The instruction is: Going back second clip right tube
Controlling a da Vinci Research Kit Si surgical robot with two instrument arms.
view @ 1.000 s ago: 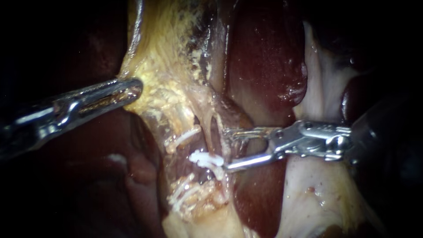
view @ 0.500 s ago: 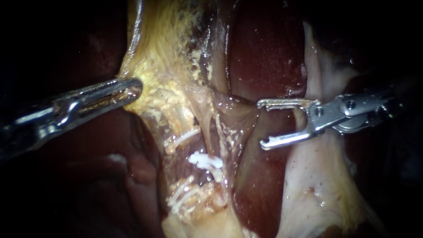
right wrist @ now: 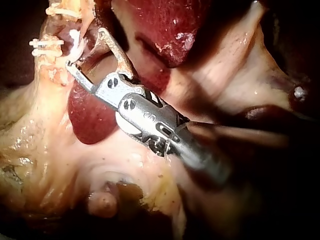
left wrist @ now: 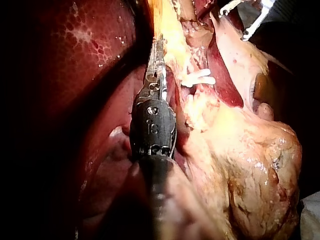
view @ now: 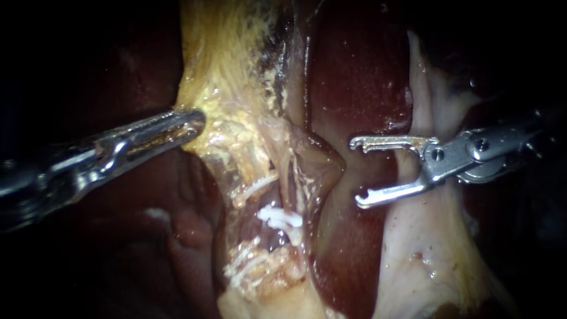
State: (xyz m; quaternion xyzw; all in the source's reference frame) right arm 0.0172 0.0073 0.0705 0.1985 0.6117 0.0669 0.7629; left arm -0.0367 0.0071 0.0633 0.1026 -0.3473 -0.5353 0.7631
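Withdrawing right instrument (view: 356, 172) farther from clip (view: 280, 217)

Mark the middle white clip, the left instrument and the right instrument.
Middle white plastic clip (view: 279, 217): endoscope view, its middle.
Slender silver left instrument (view: 198, 122): endoscope view, tips, shut on yellow fatty tissue (view: 227, 71).
Slender silver right instrument (view: 355, 172): endoscope view, midway between spread tips.

The endoscope sits close in, facing the fatty tissue (view: 227, 82) square on, with the left instrument (view: 195, 123) and the right instrument (view: 356, 172) reaching in from opposite edges. The left wrist camera looks from behind along its own shaft, out past jaws closed on that tissue. The right wrist camera peers down its shaft the same way, over jaws standing apart. All three share the white clips (view: 280, 217), which lie between the two sets of jaws.
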